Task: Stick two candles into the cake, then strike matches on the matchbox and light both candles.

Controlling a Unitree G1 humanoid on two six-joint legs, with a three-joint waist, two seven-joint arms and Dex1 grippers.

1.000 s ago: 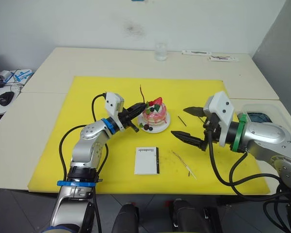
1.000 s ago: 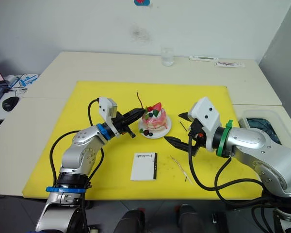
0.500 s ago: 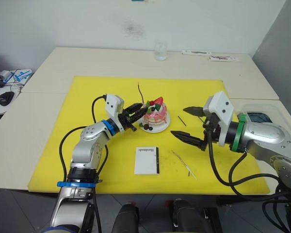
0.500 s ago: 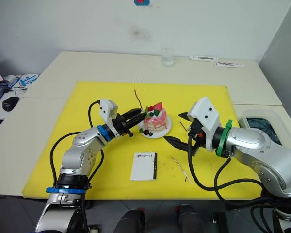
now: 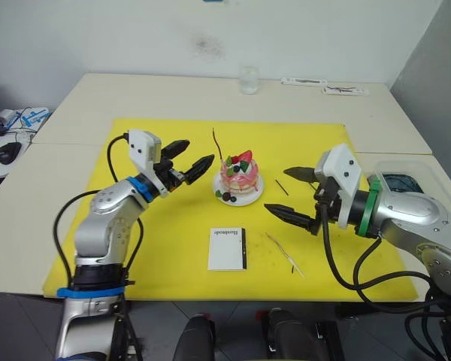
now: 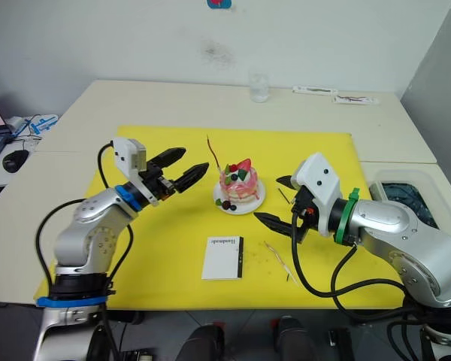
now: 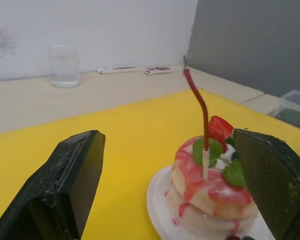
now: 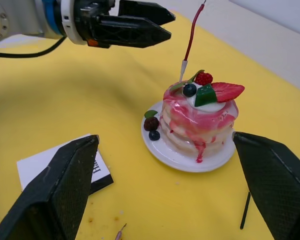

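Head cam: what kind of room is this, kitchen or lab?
Likely a lab or office test bench, not a kitchen: plain pushed-together tables, a yellow mat as workspace, and a computer mouse beside a laptop at the left edge. The cake looks like a staged prop.

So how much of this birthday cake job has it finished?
One candle is done: the reddish candle stands in the cake. Nothing is in hand; the left pincer and right pincer are both open and empty. Left: the golden candle lying on the yellow mat, then striking matches on the matchbox and lighting both.
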